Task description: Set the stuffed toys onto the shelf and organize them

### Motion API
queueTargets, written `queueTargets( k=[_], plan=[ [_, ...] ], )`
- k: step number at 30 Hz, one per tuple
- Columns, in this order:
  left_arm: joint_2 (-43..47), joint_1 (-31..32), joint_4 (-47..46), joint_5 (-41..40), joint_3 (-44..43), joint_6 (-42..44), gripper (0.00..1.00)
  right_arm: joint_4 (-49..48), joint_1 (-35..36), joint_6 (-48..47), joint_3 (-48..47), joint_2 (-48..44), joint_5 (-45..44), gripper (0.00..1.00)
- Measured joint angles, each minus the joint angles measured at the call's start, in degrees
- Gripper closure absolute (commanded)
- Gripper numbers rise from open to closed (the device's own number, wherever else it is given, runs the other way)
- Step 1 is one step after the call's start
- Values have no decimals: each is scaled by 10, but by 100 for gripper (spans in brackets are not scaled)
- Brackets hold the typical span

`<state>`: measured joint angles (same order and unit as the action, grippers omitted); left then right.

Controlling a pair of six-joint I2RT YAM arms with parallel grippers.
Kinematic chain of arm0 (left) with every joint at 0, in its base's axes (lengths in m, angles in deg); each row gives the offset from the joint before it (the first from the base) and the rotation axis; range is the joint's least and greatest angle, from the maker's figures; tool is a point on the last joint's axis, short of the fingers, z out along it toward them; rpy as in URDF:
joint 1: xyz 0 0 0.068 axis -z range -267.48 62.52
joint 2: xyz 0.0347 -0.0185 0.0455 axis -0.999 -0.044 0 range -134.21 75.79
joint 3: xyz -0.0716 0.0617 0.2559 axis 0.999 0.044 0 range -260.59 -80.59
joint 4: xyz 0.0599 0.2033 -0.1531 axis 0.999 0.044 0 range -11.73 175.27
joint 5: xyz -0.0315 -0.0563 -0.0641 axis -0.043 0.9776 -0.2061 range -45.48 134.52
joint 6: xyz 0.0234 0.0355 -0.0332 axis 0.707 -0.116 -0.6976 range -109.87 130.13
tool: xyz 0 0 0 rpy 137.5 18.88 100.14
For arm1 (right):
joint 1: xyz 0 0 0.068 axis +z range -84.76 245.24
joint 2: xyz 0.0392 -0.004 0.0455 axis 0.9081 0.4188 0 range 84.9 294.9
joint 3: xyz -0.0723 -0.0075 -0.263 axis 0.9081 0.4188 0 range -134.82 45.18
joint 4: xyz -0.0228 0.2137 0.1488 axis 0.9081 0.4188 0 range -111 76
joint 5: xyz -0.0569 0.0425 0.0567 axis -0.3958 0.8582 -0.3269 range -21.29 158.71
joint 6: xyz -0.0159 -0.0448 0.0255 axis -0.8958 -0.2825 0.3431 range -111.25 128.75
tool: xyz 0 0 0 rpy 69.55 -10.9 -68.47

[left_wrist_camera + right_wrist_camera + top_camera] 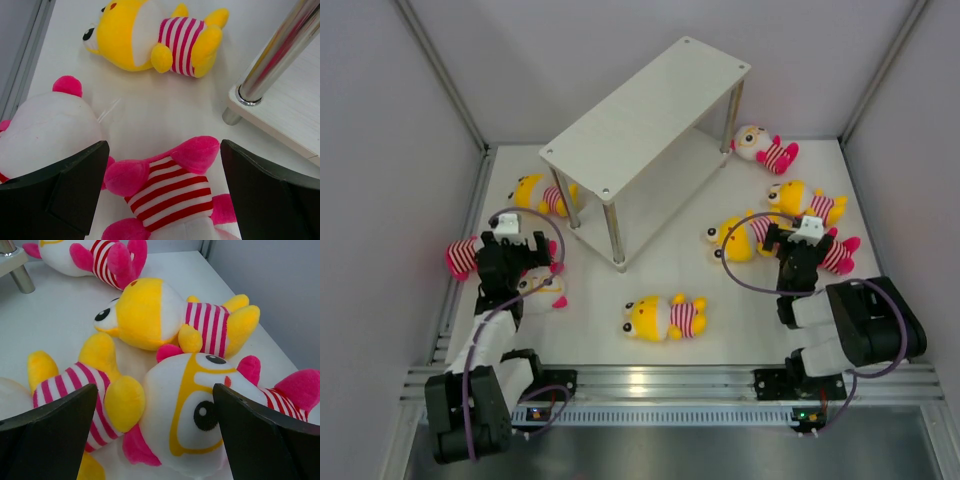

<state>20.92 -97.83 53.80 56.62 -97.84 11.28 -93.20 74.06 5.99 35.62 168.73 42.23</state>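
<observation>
Nothing had been placed: no toy was seen on the shelf [645,140], upper centre. All toys [665,317] lay on the surface [720,335]. The left claw [162,160] and right claw [155,390] were held apart, each poised over a toy.

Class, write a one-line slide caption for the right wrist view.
Right hand open above a white-headed toy with glasses, one yellow toy behind it, a second yellow toy at its left.

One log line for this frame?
shelf: white two-tier metal-post rack, no toys | striped plush dolls: all on white table | left jaws: open astride pink-limbed doll | right jaws: open over white-headed glasses doll
</observation>
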Motion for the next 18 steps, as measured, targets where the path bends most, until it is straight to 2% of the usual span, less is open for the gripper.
queueTargets(
  k=[4,8,11,13,17,18],
  plan=[
    [0,0,1,1,3,12,1,33,1,0,0,-39,-4,1],
    [-3,0,49,-1,-17,59,1,160,3,21,-37,-141,-17,1],
    [-15,0,163,-16,-87,112,1,327,3,57,-135,-228,2,0],
    [-24,1,242,-34,-148,139,1,422,3,82,-219,-249,23,1],
    [-21,1,367,-69,-242,175,1,616,3,132,-380,-226,59,15],
    [-14,1,393,-75,-254,181,1,664,3,143,-410,-210,71,16]
  ],
)
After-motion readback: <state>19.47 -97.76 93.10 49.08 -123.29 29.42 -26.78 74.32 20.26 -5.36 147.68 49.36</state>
